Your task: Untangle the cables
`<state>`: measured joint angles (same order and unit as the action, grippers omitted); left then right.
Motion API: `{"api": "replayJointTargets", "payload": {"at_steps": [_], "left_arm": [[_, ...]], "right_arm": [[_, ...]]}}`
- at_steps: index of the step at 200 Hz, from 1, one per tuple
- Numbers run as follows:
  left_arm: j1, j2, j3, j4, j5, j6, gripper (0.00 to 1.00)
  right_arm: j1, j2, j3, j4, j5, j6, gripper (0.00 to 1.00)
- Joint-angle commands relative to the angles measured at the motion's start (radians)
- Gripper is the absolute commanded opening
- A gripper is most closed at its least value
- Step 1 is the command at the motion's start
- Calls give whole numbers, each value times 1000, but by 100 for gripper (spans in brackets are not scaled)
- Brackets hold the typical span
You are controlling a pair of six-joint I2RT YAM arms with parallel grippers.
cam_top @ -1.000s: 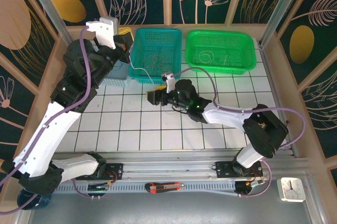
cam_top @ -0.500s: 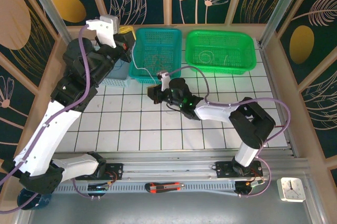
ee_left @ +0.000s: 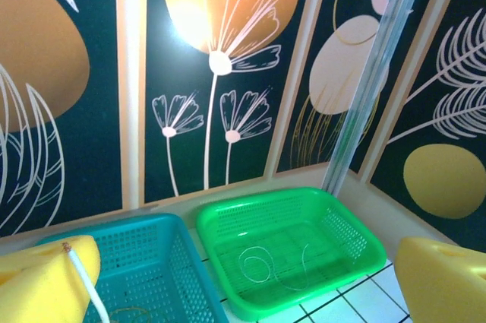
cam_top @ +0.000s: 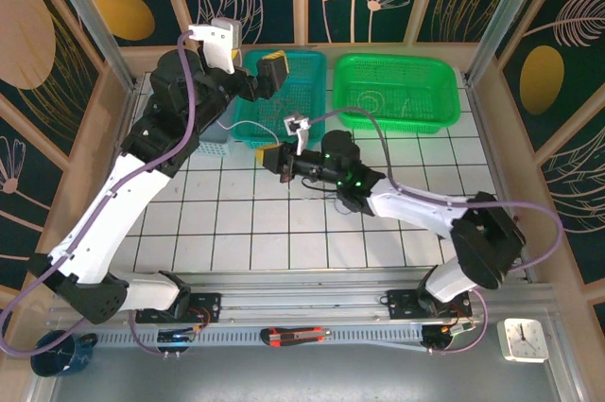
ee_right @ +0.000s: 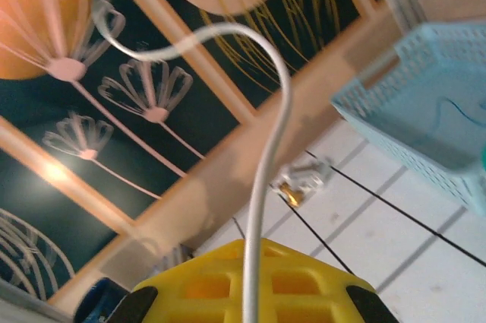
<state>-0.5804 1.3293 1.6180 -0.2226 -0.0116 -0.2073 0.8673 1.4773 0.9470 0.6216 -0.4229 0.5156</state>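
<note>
- Near the middle of the tiled table [cam_top: 236, 232], the right gripper [cam_top: 273, 158] points left with its jaws pressed together on a white cable [ee_right: 267, 140].
- From the yellow pads [ee_right: 228, 285] the white cable rises and arcs over to the left; a small metal-tipped connector [ee_right: 302, 183] lies on the tiles just beyond.
- Farther off, the left gripper [cam_top: 273, 70] hangs above the left part of the teal basket [cam_top: 302, 80], its yellow pads [ee_left: 444, 281] spread wide with nothing between them.
- A white cable end [ee_left: 79, 273] shows across its left-hand pad; I cannot tell whether it touches.
- A thin brownish wire [ee_left: 125, 311] lies in the teal basket.
- Right of it, the green basket [cam_top: 440, 90] holds whitish loops [ee_left: 257, 266] on its floor.
- At the far left, a pale blue basket [ee_right: 425, 80] has a thin blue wire [ee_right: 454, 110] inside.
</note>
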Motion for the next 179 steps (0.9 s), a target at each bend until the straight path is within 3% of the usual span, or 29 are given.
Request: {"api": "replayJointTargets", "payload": {"at_steps": [1,60,108,151,179], "left_arm": [[5,-19,54,-2,-45,-2,99],[4,-21,131,-98,-217,3,99],[5,-12,121,-147,-295,7,99],[5,-37,9,-154,-351,-3,99],[7,-92,-137,-101,-330,-23,99]], "right_arm": [[-19,-74,20,4,-48,20,0],[-162,-216,-34,117,-106,197,0],[-237,-287,-122,98,-71,217,0],[-307,-345,-215,113,-21,268,0],[-358,-371,-252,119,-17,303,0]]}}
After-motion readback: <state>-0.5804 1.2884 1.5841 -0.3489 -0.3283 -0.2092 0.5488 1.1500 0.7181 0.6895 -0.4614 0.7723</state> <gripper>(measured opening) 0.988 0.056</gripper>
